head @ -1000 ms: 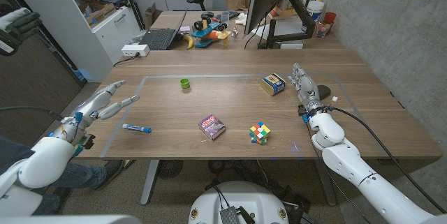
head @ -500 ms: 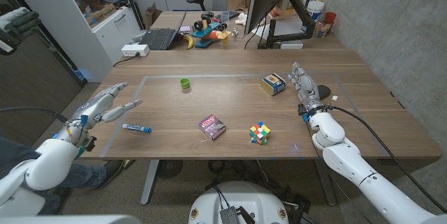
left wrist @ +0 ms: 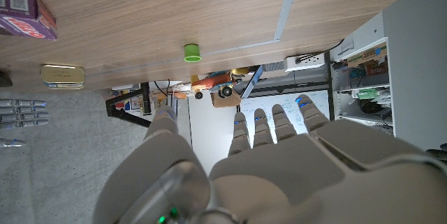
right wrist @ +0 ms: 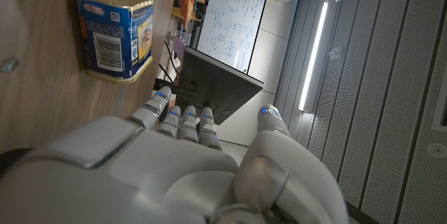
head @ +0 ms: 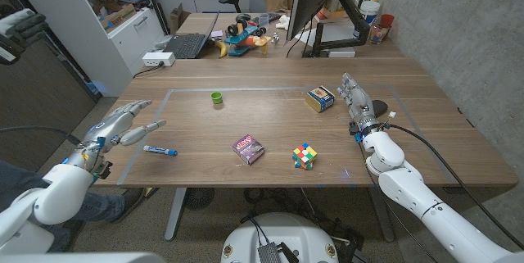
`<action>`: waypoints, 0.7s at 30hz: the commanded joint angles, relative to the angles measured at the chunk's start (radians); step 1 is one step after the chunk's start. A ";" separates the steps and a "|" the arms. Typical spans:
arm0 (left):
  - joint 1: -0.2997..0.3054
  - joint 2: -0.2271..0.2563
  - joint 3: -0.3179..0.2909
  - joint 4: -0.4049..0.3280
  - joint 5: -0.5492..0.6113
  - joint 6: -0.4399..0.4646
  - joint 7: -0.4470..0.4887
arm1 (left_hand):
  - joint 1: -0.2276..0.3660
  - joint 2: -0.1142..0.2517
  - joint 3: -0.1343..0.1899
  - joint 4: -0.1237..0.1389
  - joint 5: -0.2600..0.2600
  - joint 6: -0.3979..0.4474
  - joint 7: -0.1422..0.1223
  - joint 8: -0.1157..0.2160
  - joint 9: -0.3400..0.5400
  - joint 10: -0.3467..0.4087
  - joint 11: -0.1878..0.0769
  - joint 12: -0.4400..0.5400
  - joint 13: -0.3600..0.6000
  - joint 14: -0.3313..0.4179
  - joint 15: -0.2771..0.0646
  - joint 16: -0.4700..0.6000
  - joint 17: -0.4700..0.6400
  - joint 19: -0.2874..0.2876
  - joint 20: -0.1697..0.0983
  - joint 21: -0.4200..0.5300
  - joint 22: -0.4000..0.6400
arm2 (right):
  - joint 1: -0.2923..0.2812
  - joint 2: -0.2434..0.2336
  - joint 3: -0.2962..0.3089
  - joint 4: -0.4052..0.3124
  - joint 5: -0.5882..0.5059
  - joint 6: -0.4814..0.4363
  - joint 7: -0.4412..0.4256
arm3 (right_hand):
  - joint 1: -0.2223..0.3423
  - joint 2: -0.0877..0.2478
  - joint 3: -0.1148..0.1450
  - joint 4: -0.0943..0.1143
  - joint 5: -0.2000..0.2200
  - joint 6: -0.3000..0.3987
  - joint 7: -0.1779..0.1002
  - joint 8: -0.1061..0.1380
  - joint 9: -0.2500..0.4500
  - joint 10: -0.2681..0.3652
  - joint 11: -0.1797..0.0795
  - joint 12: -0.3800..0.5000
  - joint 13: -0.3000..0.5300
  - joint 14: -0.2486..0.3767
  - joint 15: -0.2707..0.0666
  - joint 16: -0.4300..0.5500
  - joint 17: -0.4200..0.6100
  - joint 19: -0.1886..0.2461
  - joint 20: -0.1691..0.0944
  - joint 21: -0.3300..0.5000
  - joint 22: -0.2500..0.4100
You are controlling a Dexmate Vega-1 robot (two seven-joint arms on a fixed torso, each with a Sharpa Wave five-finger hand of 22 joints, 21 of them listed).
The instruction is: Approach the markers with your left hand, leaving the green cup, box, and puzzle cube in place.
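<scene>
Head view has the left hand [head: 123, 124] hovering over the table's left side with fingers spread and nothing in them, thumb pointing toward the middle of the table. The blue marker [head: 160, 150] lies flat on the wood just beside that hand, a bit nearer the front edge than the fingertips and not touched by them. I can only make out one marker.

The green cup [head: 216, 97] sits upright further back, just inside the pale taped outline on the wooden table [head: 270, 124]. The purple box [head: 247, 149] is near the front middle, and the puzzle cube [head: 304, 156] is to its right, apart from it. A blue and yellow tin [head: 321, 98] lies on its side toward the back right, close to the right hand [head: 359, 106], which stretches along the table with fingers straight and together, pointing away from the robot and holding nothing.

From the left wrist camera you see the palm side of the left hand [left wrist: 272, 161], fingers extended and apart, with the green cup [left wrist: 191, 52], a corner of the purple box [left wrist: 28, 15] and the tin [left wrist: 61, 76] out past them. The right wrist camera shows the right hand [right wrist: 174, 161] with the tin [right wrist: 115, 32] just beyond its fingertips, label side visible, not in contact.
</scene>
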 commanded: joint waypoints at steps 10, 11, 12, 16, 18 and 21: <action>-0.025 0.046 0.049 0.037 0.006 0.054 0.012 | 0.010 0.001 -0.001 -0.001 -0.006 0.018 -0.001 0.007 0.006 0.014 -0.001 0.009 0.003 0.014 -0.002 0.008 0.002 0.006 0.000 0.001 0.005 | -0.002 0.000 0.000 -0.001 -0.003 0.002 -0.003 | 0.008 0.003 -0.004 -0.001 -0.002 0.007 -0.003 0.007 0.003 0.005 0.006 0.002 0.001 0.007 0.000 0.008 0.006 0.003 0.002 0.004 0.004; -0.027 0.049 0.053 0.040 0.005 0.055 0.015 | 0.010 0.001 -0.001 -0.001 -0.006 0.017 0.001 0.006 0.006 0.014 -0.001 0.009 0.003 0.014 -0.002 0.008 0.002 0.006 0.000 0.001 0.005 | -0.003 -0.001 0.000 -0.002 -0.003 0.001 -0.004 | 0.008 0.003 -0.004 -0.001 -0.002 0.007 -0.003 0.007 0.003 0.005 0.006 0.002 0.001 0.007 -0.001 0.008 0.006 0.003 0.001 0.004 0.004; -0.028 0.051 0.056 0.042 0.003 0.057 0.016 | 0.010 0.001 -0.001 -0.001 -0.006 0.018 0.001 0.006 0.006 0.013 -0.001 0.008 0.003 0.014 -0.002 0.007 0.002 0.005 0.000 0.001 0.005 | -0.003 -0.001 0.001 -0.002 -0.004 0.001 -0.005 | 0.008 0.003 -0.004 -0.001 -0.002 0.007 -0.003 0.007 0.003 0.006 0.005 0.002 0.001 0.007 -0.001 0.008 0.006 0.003 0.002 0.004 0.004; -0.035 0.062 0.069 0.052 -0.008 0.062 0.021 | 0.010 0.001 -0.002 -0.001 -0.006 0.018 0.001 0.005 0.006 0.013 -0.001 0.008 0.004 0.014 -0.002 0.007 0.002 0.004 0.000 0.000 0.005 | -0.004 -0.001 0.001 -0.005 -0.005 0.002 -0.006 | 0.009 0.003 -0.004 -0.002 -0.002 0.007 -0.004 0.007 0.003 0.006 0.004 0.002 0.001 0.008 0.000 0.008 0.006 0.003 0.001 0.004 0.004; -0.039 0.067 0.078 0.058 -0.010 0.065 0.027 | 0.010 0.001 -0.002 -0.001 -0.006 0.018 0.001 0.004 0.006 0.012 -0.002 0.008 0.004 0.014 -0.003 0.007 0.002 0.004 0.000 0.000 0.005 | -0.004 -0.001 0.002 -0.005 -0.004 0.002 -0.006 | 0.009 0.003 -0.004 -0.002 -0.002 0.007 -0.004 0.007 0.003 0.006 0.004 0.002 0.001 0.009 0.001 0.009 0.006 0.003 0.002 0.004 0.004; -0.045 0.076 0.091 0.065 -0.019 0.068 0.032 | 0.010 0.001 -0.002 -0.001 -0.006 0.017 0.002 0.003 0.006 0.014 -0.002 0.008 0.004 0.015 -0.004 0.007 0.002 0.003 0.000 -0.001 0.005 | -0.004 -0.001 0.002 -0.006 -0.005 0.003 -0.007 | 0.009 0.004 -0.004 -0.002 -0.002 0.008 -0.003 0.007 0.003 0.006 0.004 0.002 0.001 0.010 0.001 0.009 0.006 0.003 0.002 0.004 0.004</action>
